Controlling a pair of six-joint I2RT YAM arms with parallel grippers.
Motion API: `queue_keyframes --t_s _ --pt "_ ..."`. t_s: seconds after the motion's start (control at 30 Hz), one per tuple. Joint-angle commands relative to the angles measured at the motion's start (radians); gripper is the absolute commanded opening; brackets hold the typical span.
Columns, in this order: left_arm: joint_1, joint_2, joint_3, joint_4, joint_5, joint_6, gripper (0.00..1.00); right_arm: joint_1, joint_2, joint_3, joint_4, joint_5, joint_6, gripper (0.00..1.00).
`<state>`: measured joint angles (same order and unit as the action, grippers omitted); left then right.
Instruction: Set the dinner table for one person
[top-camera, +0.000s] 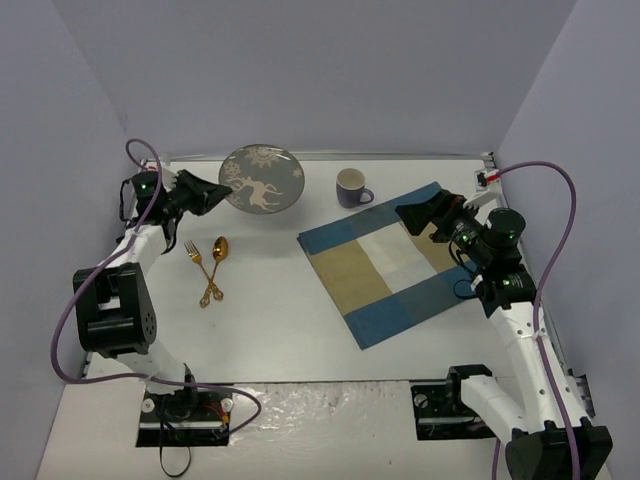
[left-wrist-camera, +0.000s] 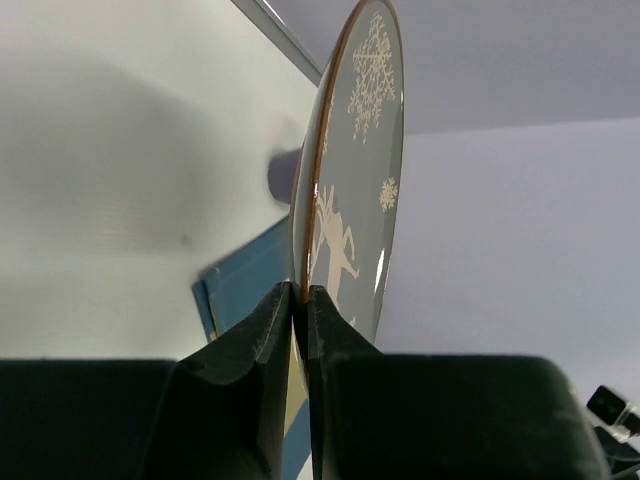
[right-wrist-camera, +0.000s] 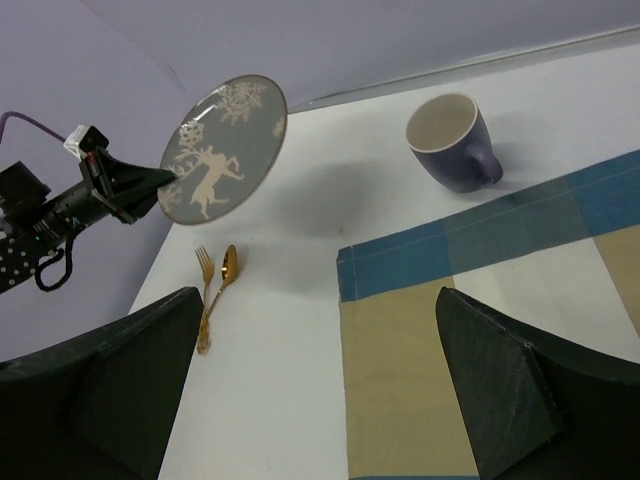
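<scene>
My left gripper (top-camera: 222, 190) is shut on the rim of a grey plate (top-camera: 262, 179) with a white deer and snowflake pattern, holding it tilted above the dinner table (top-camera: 270, 320) at the far left. In the left wrist view the plate (left-wrist-camera: 355, 180) stands edge-on between the fingertips (left-wrist-camera: 283, 300). A blue-and-beige checked placemat (top-camera: 385, 265) lies right of centre. My right gripper (top-camera: 418, 214) is open and empty above the placemat's far right corner. The right wrist view shows the plate (right-wrist-camera: 222, 148), the placemat (right-wrist-camera: 480, 300) and the mug (right-wrist-camera: 452, 140).
A gold fork (top-camera: 200, 270) and gold spoon (top-camera: 216, 265) lie side by side on the left. A dark blue mug (top-camera: 352, 187) stands near the back edge beside the placemat. Grey walls enclose the table on three sides.
</scene>
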<state>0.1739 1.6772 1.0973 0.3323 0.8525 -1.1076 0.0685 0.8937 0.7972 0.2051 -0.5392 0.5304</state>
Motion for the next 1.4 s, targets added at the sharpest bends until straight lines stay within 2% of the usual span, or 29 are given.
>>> queue_keyframes --t_s 0.0,0.27,0.6,0.93,1.37 --pt "-0.13 -0.168 0.002 0.015 -0.019 0.015 0.0 0.009 -0.051 0.104 0.023 -0.006 0.004 1.0" --pt "-0.441 -0.181 -0.027 0.045 -0.162 -0.035 0.0 0.01 -0.118 0.18 -0.058 0.013 -0.006 1.0" --pt "-0.7 0.013 0.038 0.262 -0.285 -0.139 0.0 0.009 -0.17 0.191 -0.128 0.032 -0.024 1.0" --pt "-0.808 0.197 0.155 0.365 -0.341 -0.139 0.0 0.011 -0.175 0.184 -0.157 0.027 -0.044 1.0" --pt "-0.862 0.35 0.278 0.441 -0.342 -0.156 0.0 0.011 -0.181 0.174 -0.183 0.027 -0.07 1.0"
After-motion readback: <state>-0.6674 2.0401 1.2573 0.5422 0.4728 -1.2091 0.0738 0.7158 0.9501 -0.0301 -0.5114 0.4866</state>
